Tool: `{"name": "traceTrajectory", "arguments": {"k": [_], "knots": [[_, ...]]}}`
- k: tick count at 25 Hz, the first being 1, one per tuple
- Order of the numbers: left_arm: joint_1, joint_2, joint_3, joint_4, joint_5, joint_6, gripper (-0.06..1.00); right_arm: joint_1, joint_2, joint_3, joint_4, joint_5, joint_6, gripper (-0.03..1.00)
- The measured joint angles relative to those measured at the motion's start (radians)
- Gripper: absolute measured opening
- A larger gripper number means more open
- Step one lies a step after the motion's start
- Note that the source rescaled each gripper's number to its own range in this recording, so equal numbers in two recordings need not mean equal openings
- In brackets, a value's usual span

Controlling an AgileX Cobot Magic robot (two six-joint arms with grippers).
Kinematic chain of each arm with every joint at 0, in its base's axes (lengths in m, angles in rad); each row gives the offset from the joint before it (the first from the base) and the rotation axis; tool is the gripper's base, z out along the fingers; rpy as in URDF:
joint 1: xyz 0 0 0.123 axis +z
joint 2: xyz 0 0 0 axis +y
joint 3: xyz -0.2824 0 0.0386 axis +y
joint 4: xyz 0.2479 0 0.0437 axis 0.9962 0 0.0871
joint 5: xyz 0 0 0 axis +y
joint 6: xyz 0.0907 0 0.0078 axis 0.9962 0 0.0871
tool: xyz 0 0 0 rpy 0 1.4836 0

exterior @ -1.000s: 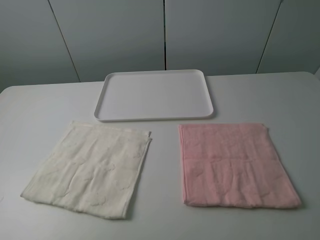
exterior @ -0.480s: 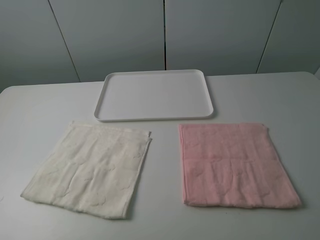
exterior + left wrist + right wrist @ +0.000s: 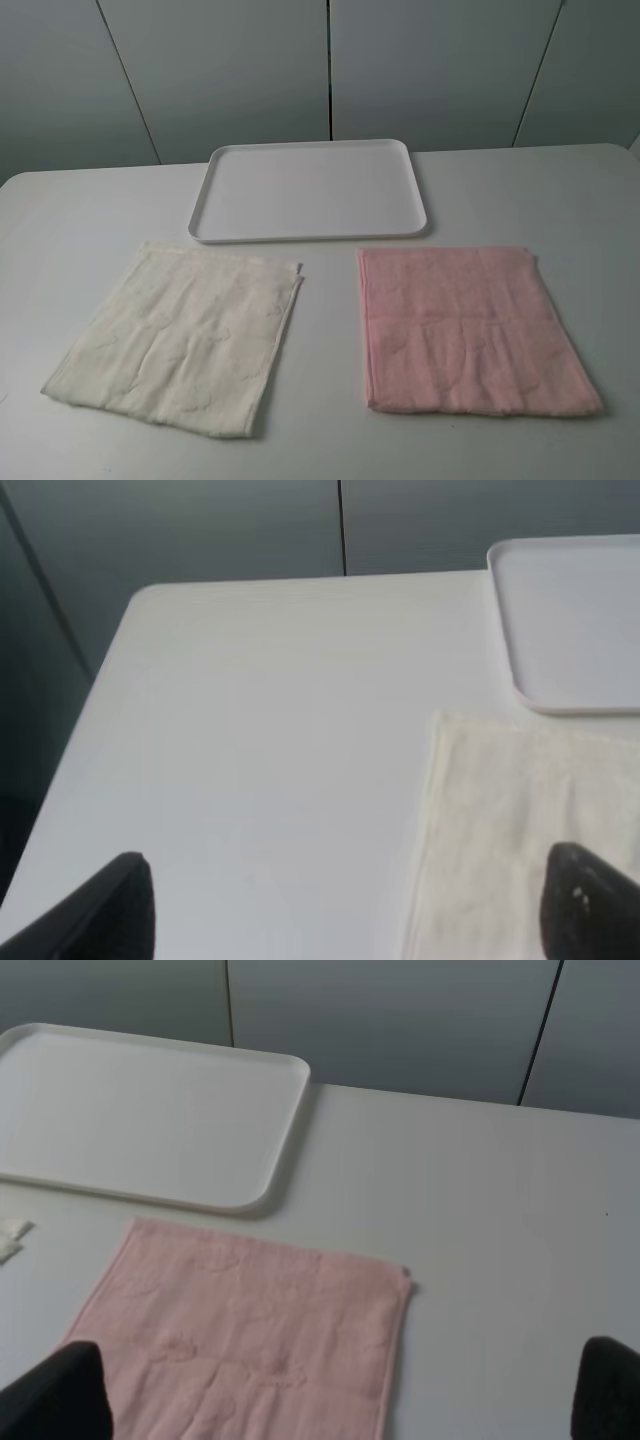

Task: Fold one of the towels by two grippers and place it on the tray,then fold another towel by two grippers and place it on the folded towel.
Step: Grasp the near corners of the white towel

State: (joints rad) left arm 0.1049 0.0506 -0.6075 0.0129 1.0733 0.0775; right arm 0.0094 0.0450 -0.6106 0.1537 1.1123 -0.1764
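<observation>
Two towels lie flat on the table [image 3: 60, 220], same as a second ago: nothing has shifted. Cream towel [image 3: 180, 340] left, pink towel [image 3: 470, 330] right, apart, both just in front of the tray [image 3: 310, 238]. Left gripper [image 3: 350, 910] high up and short of the cream towel, jaws wide apart, holding nothing. Right gripper [image 3: 335, 1390] high up and short of the pink towel, jaws likewise apart.
</observation>
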Motion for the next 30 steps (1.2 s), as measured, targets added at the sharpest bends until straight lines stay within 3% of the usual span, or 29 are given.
{"name": "traceTrajectory", "arguments": {"k": [5, 10, 13, 19, 22, 25, 27, 30], "knots": [[0.000, 0.164, -0.014, 0.000, -0.075, 0.123, 0.99, 0.012, 0.162, -0.033, 0.077, -0.028, -0.061, 1.00], [0.000, 0.441, -0.069, -0.013, -0.207, 0.385, 0.99, 0.020, 0.408, -0.046, 0.205, -0.133, -0.245, 1.00], [0.000, 0.636, -0.144, -0.034, -0.229, 0.502, 0.99, 0.020, 0.579, -0.079, 0.283, -0.198, -0.379, 1.00], [0.000, 0.994, -0.340, -0.073, -0.213, 0.701, 0.99, 0.028, 0.880, -0.214, 0.493, -0.215, -0.641, 1.00], [-0.025, 1.148, -0.419, -0.135, -0.171, 0.797, 0.99, 0.096, 0.997, -0.293, 0.542, -0.218, -0.753, 1.00], [-0.096, 1.251, -0.471, -0.151, -0.114, 0.852, 0.99, 0.217, 1.098, -0.366, 0.542, -0.219, -0.803, 1.00], [-0.162, 1.287, -0.474, -0.119, -0.096, 0.898, 0.99, 0.293, 1.160, -0.410, 0.535, -0.219, -0.812, 1.00], [-0.257, 1.315, -0.474, -0.002, -0.084, 0.951, 0.99, 0.414, 1.232, -0.445, 0.479, -0.221, -0.817, 1.00]]}}
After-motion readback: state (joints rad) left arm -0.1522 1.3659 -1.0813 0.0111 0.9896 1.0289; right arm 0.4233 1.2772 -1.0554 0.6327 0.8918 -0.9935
